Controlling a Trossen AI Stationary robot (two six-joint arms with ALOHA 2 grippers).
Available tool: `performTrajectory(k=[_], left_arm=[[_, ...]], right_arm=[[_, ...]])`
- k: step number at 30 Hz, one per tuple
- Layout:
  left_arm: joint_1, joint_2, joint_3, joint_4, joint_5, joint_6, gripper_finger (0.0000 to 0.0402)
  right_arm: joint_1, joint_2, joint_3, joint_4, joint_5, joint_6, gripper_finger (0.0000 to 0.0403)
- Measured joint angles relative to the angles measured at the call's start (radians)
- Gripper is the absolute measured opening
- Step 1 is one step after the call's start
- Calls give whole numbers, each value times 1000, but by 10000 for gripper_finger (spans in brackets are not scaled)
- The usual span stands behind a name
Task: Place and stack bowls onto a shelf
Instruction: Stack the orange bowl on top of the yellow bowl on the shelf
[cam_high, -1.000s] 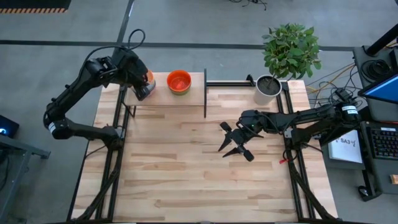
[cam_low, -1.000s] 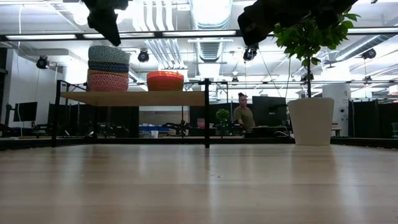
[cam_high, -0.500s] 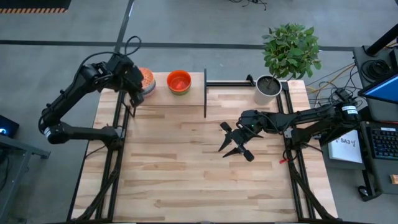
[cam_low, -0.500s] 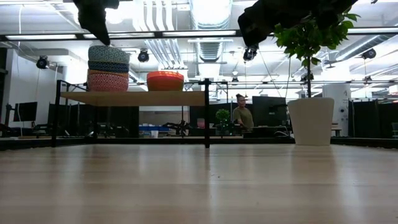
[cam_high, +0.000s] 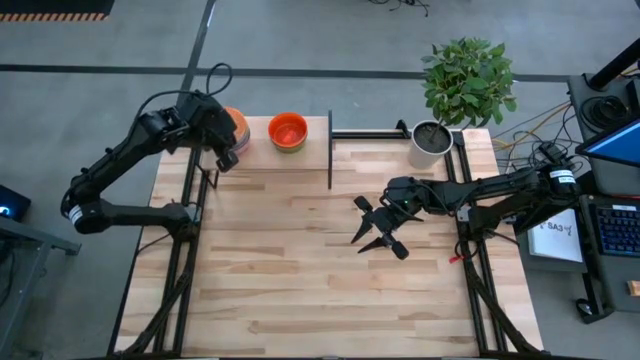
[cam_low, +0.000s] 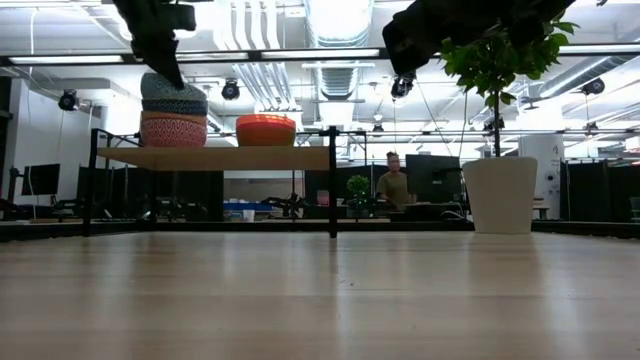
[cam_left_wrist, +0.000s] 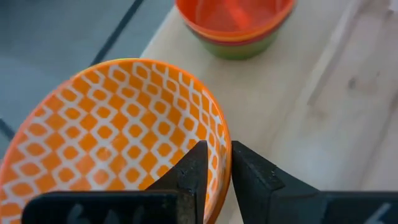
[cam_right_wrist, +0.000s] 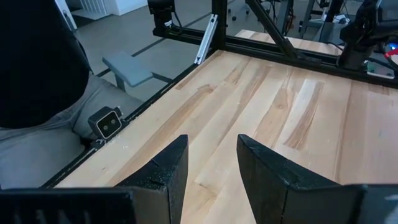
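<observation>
The shelf (cam_high: 290, 160) stands along the table's far left edge, its board (cam_low: 240, 157) raised on a black frame. On its left end is a stack of bowls (cam_low: 172, 128). The top bowl, orange with a white diamond pattern inside (cam_left_wrist: 118, 137), sits tipped (cam_low: 175, 98). My left gripper (cam_high: 226, 150) is above that stack, shut on this bowl. To the right on the shelf, a red-orange bowl (cam_high: 288, 131) nests in a green bowl (cam_left_wrist: 239, 48). My right gripper (cam_high: 372, 228) hovers open over the middle of the table. My left gripper (cam_left_wrist: 216, 155) pinches the rim (cam_left_wrist: 222, 134) of the orange patterned bowl, one finger inside the bowl and one outside. The fingers come from above, pointing down. The bowl rests tipped on top of the stack at the shelf's left end.
A white plant pot (cam_high: 432, 140) with a leafy plant stands at the table's far right corner. A black upright post (cam_high: 330, 150) marks the shelf's right end. Bare tabletop (cam_high: 300, 280) spreads across the near half. A person (cam_low: 392, 185) stands far off in the room.
My left gripper has swung a little toward the table's left edge, then come back and down onto the stack. The top bowl, tipped before, still sits tipped. My right arm has kept still.
</observation>
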Motion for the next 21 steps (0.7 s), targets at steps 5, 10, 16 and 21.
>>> performTrajectory(k=[5, 10, 16, 21], left_arm=[[0, 3, 8, 11, -77, 16, 49], [1, -4, 3, 17, -67, 12, 49], [0, -8, 2, 39, -20, 0, 49], [0, -27, 32, 35, -16, 7, 49]], right_arm=[[0, 0, 0, 0, 0, 0, 128], [0, 0, 0, -1, 0, 0, 128], [0, 0, 0, -2, 0, 0, 127], [0, 0, 0, -3, 0, 0, 128]])
